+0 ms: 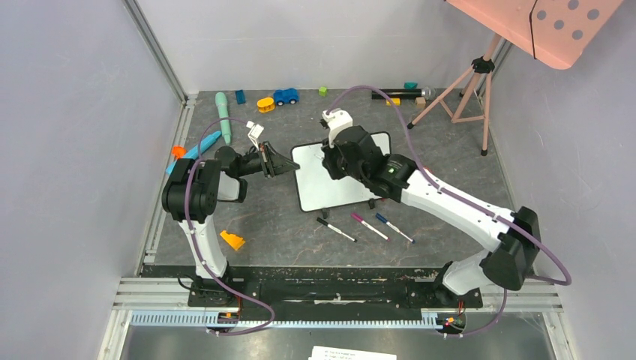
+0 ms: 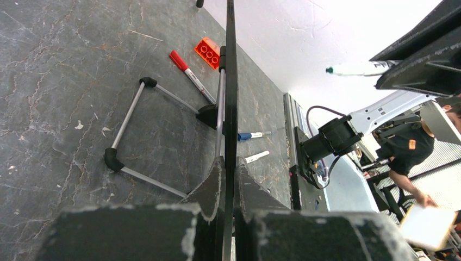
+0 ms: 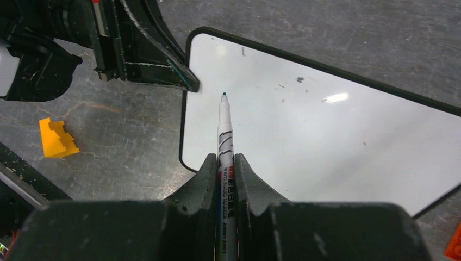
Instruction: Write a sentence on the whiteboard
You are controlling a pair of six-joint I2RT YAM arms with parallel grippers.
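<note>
The whiteboard with its thin black frame stands on little feet mid-table; its face is blank, with no sentence showing. My left gripper is shut on the board's left edge, seen edge-on in the left wrist view. My right gripper is shut on a white marker with a dark green tip. The tip hovers over the board's upper left part, close to the left gripper. The marker's tip also shows in the left wrist view.
Three capped markers lie in front of the board. An orange block lies near the left arm. Toys lie along the back edge. A tripod with a pink dotted panel stands at the back right.
</note>
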